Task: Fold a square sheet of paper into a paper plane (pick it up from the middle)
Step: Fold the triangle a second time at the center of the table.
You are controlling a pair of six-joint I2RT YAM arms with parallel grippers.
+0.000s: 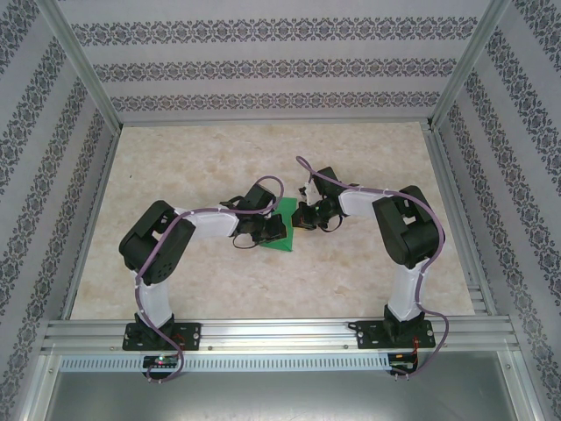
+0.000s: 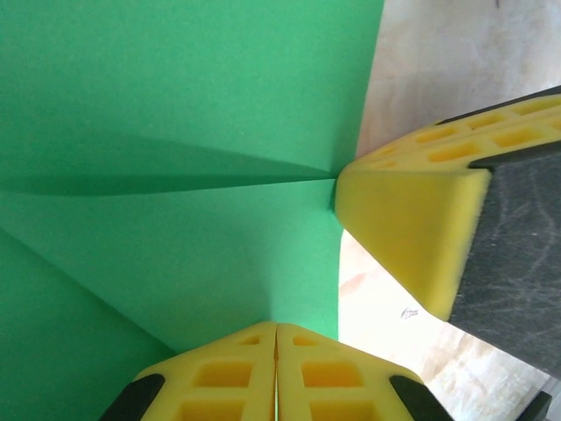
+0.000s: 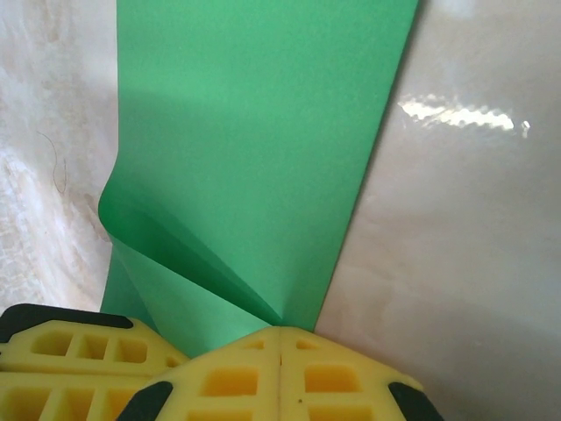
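Left claw (image 2: 277, 331) closed, pinching green paper (image 2: 175, 96) edge; right claw (image 3: 280, 335) at its 3 o'clock, closed on fold. Likely early folding step. Next: press crease flat against table (image 3: 465, 228).

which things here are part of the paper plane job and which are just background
Part of the job:
- green square sheet of paper, creased
- left fingers, closed at the paper
- right fingers, pinching the paper

Just background:
- marbled table
- patterned walls
- metal frame
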